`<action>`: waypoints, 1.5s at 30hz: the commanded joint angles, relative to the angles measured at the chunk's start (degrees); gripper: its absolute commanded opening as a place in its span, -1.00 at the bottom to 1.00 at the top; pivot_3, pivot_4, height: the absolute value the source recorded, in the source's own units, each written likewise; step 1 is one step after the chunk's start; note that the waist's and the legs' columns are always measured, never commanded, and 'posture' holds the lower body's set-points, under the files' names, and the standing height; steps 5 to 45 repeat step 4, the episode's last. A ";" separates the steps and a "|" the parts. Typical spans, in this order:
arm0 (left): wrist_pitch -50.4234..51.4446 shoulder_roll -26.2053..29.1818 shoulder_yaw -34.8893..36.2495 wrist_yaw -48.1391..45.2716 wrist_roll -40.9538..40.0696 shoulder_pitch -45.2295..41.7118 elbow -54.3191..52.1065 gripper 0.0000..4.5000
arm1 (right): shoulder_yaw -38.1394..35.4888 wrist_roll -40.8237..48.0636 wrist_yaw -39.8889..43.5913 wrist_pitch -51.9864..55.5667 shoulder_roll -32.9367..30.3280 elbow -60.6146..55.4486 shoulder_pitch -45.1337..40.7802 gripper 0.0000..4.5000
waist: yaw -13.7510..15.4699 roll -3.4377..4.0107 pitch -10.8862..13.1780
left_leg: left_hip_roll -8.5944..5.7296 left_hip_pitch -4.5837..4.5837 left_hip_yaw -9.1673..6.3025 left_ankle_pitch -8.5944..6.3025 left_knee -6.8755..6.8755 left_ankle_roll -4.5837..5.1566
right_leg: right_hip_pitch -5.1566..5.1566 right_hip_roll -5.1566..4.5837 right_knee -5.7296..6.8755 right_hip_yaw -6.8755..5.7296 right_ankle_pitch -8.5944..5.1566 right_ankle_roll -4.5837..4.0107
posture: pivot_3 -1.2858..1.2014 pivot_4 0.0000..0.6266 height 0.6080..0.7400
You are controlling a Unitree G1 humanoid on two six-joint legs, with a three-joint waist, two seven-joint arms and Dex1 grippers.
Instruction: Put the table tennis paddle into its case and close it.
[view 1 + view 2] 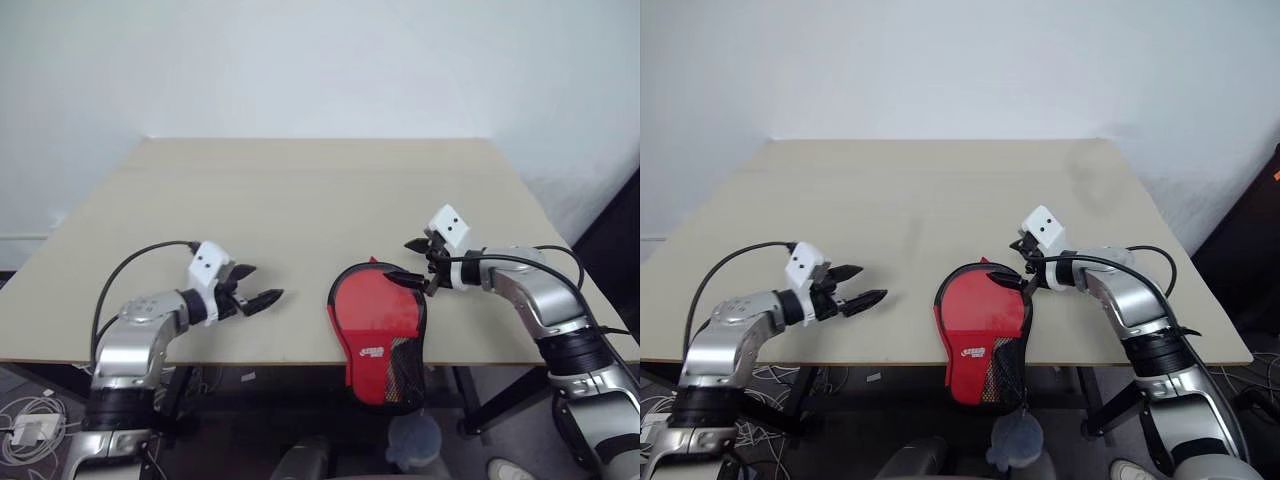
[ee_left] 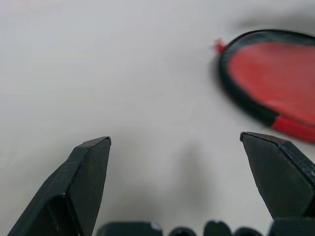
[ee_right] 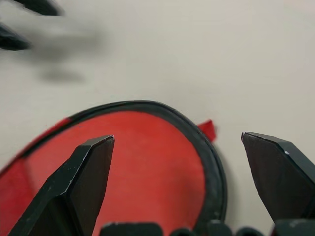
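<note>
1. At the near edge of the surface [image 1: 300, 190], the case [image 1: 378, 330] is lying flat, its narrow mesh end hanging over the edge toward me, its long axis running away from me.
2. My right claw [image 1: 412, 262] is hovering at its far right rim, spread wide and holding nothing.
3. My left claw [image 1: 257, 285] is in motion well off to the left, also spread and holding nothing.
4. I am seeing a red face, black zipper rim and white logo; I am judging it closed, with the paddle hidden inside.

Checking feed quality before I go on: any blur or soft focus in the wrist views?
Left wrist view: case soft, its edges smeared. Right wrist view: case rim fairly crisp; the left gripper in the corner is blurred, with a smeared shadow on the table.
</note>
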 commanded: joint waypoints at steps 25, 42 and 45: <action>2.46 0.07 6.99 6.83 -2.99 6.55 -7.22 0.99 | -1.19 0.05 -1.83 -1.37 5.11 1.10 -2.45 1.00 | 0.02 -0.01 0.00 | 0.00 0.02 0.09 0.06 -0.07 0.11 | -0.05 0.03 0.00 0.12 0.10 -0.16 | 0.03 -1.00 0.99; 2.46 0.07 6.99 6.83 -2.99 6.55 -7.22 0.99 | -1.19 0.05 -1.83 -1.37 5.11 1.10 -2.45 1.00 | 0.02 -0.01 0.00 | 0.00 0.02 0.09 0.06 -0.07 0.11 | -0.05 0.03 0.00 0.12 0.10 -0.16 | 0.03 -1.00 0.99; 2.46 0.07 6.99 6.83 -2.99 6.55 -7.22 0.99 | -1.19 0.05 -1.83 -1.37 5.11 1.10 -2.45 1.00 | 0.02 -0.01 0.00 | 0.00 0.02 0.09 0.06 -0.07 0.11 | -0.05 0.03 0.00 0.12 0.10 -0.16 | 0.03 -1.00 0.99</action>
